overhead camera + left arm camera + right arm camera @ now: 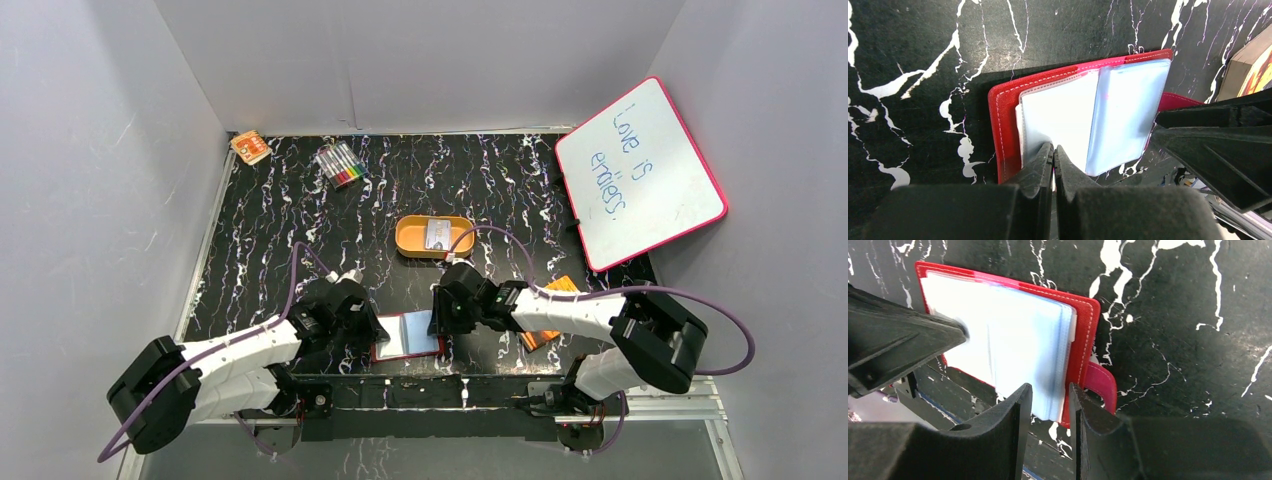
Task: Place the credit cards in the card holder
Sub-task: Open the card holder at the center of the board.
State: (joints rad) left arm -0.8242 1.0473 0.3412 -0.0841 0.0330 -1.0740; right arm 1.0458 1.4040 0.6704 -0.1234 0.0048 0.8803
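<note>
The dark red card holder point(405, 335) lies open near the front table edge, its pale pockets point(1128, 100) facing up. My left gripper point(372, 325) point(1053, 150) is shut at the near edge of the left pocket leaf, apparently pinching it. My right gripper point(440, 322) point(1049, 387) is open, with its fingers either side of the pocket stack's corner point(1055, 405) and beside the red closing tab point(1100, 382). A pale credit card point(438, 234) lies in the orange oval tin point(410, 240) further back. No card is in either gripper.
An orange booklet point(548, 310) point(1255, 67) lies under my right forearm. A whiteboard point(640, 170) leans at the back right. A pack of markers point(341, 164) and a small orange box point(250, 147) sit at the back left. The metal table rail point(420, 385) runs just in front of the holder.
</note>
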